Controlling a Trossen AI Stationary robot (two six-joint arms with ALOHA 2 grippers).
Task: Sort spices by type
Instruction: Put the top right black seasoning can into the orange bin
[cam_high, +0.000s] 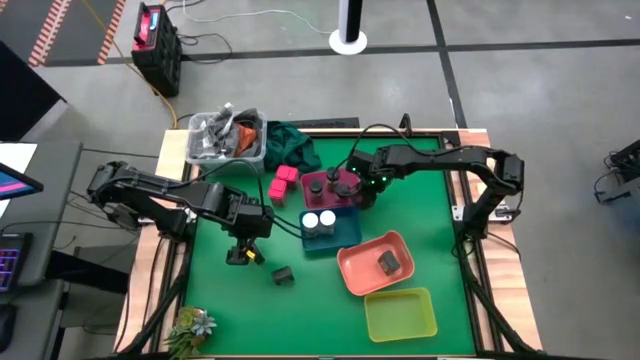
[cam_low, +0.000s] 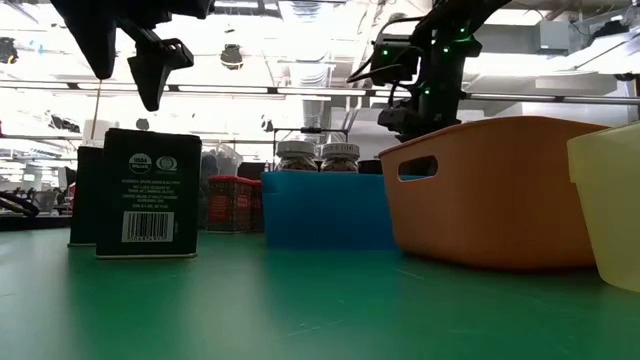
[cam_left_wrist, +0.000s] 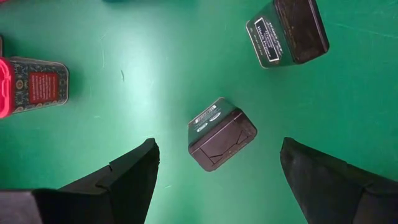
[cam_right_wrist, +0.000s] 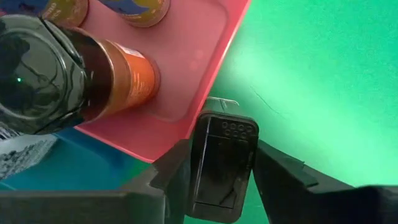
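At the left of the table the left gripper (cam_high: 243, 250) hangs with its jaws spread wide over a dark grey spice box (cam_left_wrist: 222, 133), which sits on the green mat (cam_high: 250, 310) between the two fingers (cam_left_wrist: 121, 180), empty-handed as yet; a second dark box (cam_high: 283, 275) stands just right of it and nearer; bright pink blocks (cam_high: 283, 181) lie farther back, beside the clear bin (cam_high: 226, 137). In the middle, white-capped jars (cam_high: 319, 220) stand in the blue tray (cam_high: 322, 243), and dark-capped jars (cam_high: 333, 180) in the pink tray (cam_high: 318, 197) behind it. The right gripper (cam_high: 368, 192) sits at the pink tray's right edge, closing on a dark box (cam_right_wrist: 222, 165) that fills the gap between its fingers in the wrist view. Farther right, one dark box (cam_high: 389, 262) lies in the salmon tray (cam_high: 360, 275); the yellow-green tray (cam_high: 400, 315) looks bare.

These boxes look light, stiff and smooth-sided, likely to slip or topple; I would take them across the flat broad faces, low enough not to tip them.

The low view hides the pink tray behind the blue one; the labels are too small to read; whether the right fingers press the box firmly I cannot tell.
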